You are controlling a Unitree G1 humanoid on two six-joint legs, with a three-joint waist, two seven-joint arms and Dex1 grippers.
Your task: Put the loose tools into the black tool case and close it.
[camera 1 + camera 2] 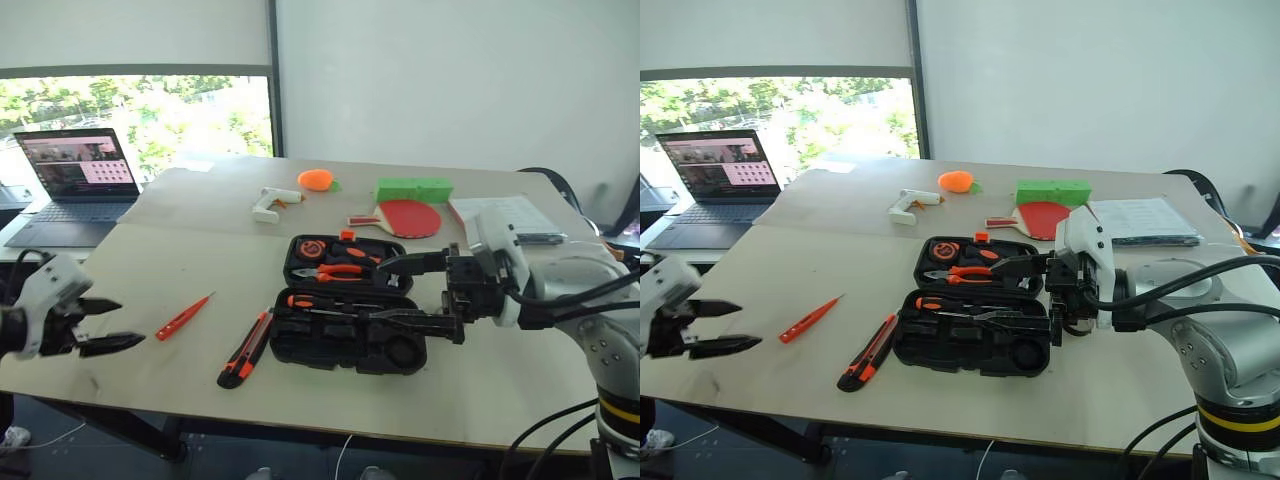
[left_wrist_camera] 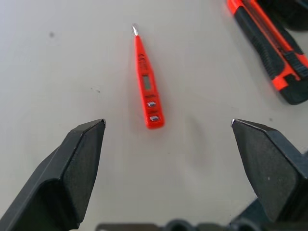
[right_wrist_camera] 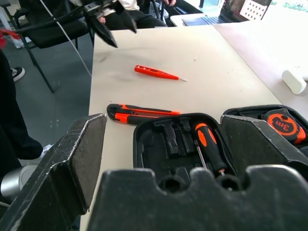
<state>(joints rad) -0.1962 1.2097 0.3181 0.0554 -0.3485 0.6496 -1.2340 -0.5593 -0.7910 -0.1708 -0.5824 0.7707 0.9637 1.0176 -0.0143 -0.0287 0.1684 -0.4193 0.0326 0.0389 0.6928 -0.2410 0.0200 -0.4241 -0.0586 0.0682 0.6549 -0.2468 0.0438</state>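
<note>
We start with the orange tester screwdriver (image 1: pixel 183 317), which lies flat on the table (image 1: pixel 130 270) at about nine o'clock from the black tool case (image 1: pixel 345 310), well apart from it. We judge it light, stiff and slim, its smooth plastic barrel apt to skid or roll if pinched off-centre; the thicker rear half with the two small buttons is the place to take it, across the barrel, keeping clear of the thin metal tip. Between it and the case, just beside the case's near-left corner, lies the black-and-orange utility knife (image 1: pixel 245 348). We expect it to be heavier and flatter, with a rubbery handle that should hold well; mid-body across its narrow sides looks the safest hold.

The case itself stands open, both halves flat, with an orange-handled screwdriver (image 3: pixel 210 146) seated in the near half and pliers (image 1: pixel 335 271) and a tape measure (image 3: pixel 284 124) in the far half. It is rigid moulded plastic, and we would shut it by lifting the far half at its outer edge.

Our left gripper (image 1: pixel 108 325) hangs over the table's near-left edge, at about eight o'clock from the tester, its fingers spread wide and empty, aimed toward it. Our right gripper (image 1: pixel 405 295) hovers above the case's right side, fingers wide apart, holding nothing.
</note>
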